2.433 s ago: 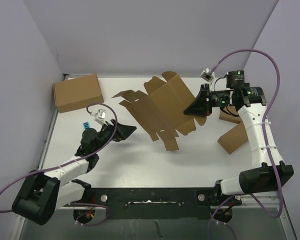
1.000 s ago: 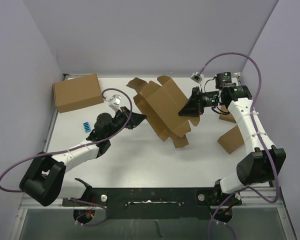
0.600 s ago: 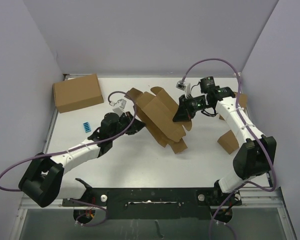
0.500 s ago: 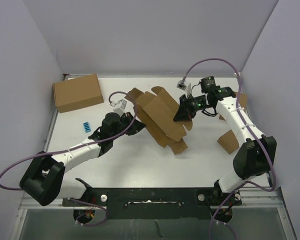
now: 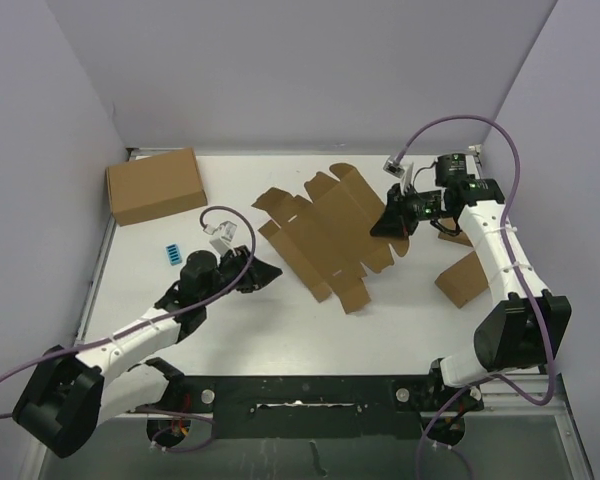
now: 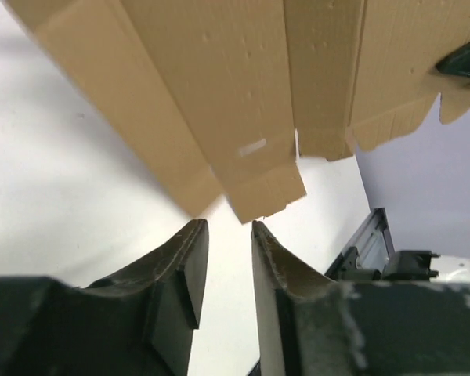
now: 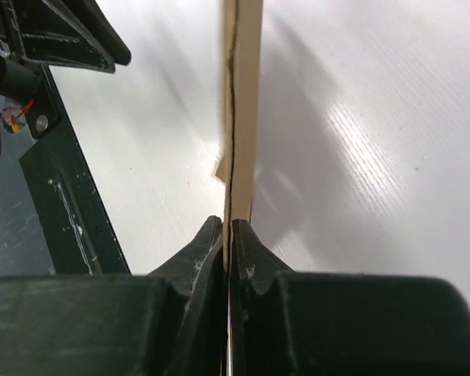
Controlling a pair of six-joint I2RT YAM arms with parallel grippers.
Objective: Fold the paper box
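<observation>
Paper box point(image 5: 325, 235) sits mid-counter, opened out as one flat die-cut brown cardboard sheet w/ flaps and tabs round its edges. It runs diagonally, from far-right near the right arm point(image 5: 500, 250) toward near-centre.

Right jaws are pressed together on the sheet's right edge. In the right wrist view the cardboard point(image 7: 241, 94) shows edge-on as a thin strip running straight up from between the two black tips, pinched tight, w/ its shadow on the white counter point(image 7: 360, 117) beside it. That side is lifted; can't tell whether the near flaps touch the surface.

Left jaws sit just beside the sheet's near-left flaps, apart from them, low over the counter point(image 5: 280, 330). They are spread a little — a narrow gap, nothing in it. In the left wrist view the sheet point(image 6: 243, 94) hangs ahead of and above the tips, its lowest tab close to them but not between them.

Closed brown carton point(image 5: 155, 186) lies at far left. Small blue item point(image 5: 170, 254) lies near the left arm point(image 5: 150, 320). Oblong brown box point(image 5: 468, 276) lies at an angle on the right, beside the right arm.
</observation>
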